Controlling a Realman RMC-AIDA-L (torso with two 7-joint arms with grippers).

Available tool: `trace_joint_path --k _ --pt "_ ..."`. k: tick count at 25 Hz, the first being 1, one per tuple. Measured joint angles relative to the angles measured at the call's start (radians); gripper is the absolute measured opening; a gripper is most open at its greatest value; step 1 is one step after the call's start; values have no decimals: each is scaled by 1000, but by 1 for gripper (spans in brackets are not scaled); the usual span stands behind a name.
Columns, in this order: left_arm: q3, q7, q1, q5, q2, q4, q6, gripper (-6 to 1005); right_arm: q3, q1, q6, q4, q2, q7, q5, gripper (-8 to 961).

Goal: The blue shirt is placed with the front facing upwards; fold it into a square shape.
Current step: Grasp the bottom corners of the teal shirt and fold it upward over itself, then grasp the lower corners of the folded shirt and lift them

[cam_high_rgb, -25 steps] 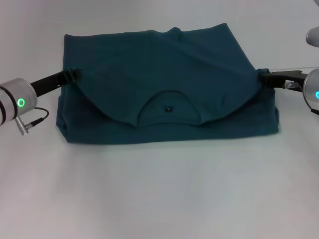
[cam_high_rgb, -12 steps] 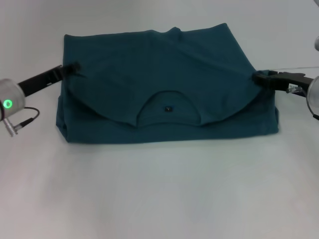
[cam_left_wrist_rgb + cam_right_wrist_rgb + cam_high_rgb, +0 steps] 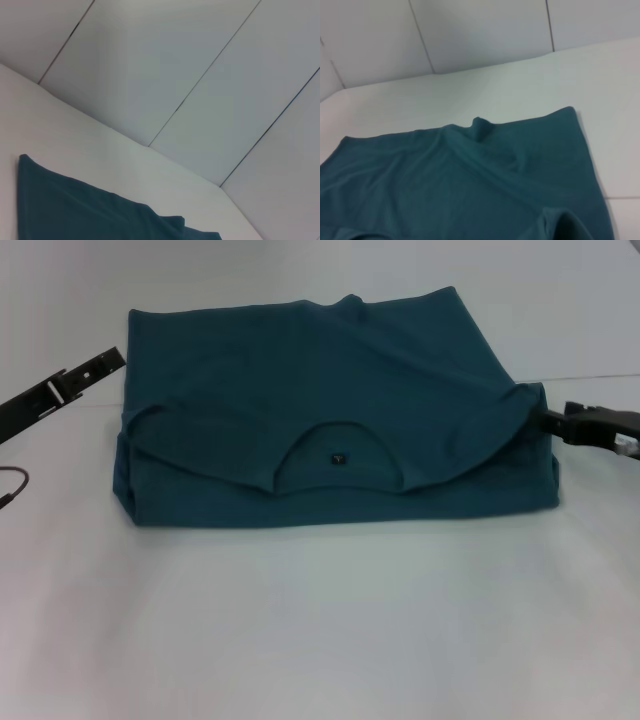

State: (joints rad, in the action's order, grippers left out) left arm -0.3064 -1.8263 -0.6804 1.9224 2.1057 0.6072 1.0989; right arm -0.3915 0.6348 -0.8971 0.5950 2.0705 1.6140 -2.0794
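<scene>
1. The right gripper [image 3: 548,420] is lying low at the right edge of the blue shirt [image 3: 330,430], its tip touching or just beside the folded corner there; I cannot tell if its jaws are open or closed.
2. The left gripper [image 3: 112,359] is hanging just beside the far left part of the shirt, apart from the cloth; its jaws are also not readable.
3. The shirt is lying in the middle of the white tabletop [image 3: 320,620], folded into a wide band. Its long axis is running left to right, so it is not yet a square.
4. The top part is lying folded toward the near side, the neckline [image 3: 340,455] with its small tag facing the near edge.
5. In my judgement, the next fold is needing one short end brought across to the other. The right gripper is nearer to its end.
6. Nothing else is standing on the tabletop near the shirt; only a wall [image 3: 470,35] is rising behind the far edge.
</scene>
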Motion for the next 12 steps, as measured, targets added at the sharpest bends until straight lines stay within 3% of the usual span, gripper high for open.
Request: trace_joint_path --k 4,12 --pt "0 1 36 -1 0 20 52 823 0 -42 -79 34 -13 27 -4 635" --pt "-54 9 95 8 7 49 114 822 -74 -93 -145 28 -73 179 -21 631"
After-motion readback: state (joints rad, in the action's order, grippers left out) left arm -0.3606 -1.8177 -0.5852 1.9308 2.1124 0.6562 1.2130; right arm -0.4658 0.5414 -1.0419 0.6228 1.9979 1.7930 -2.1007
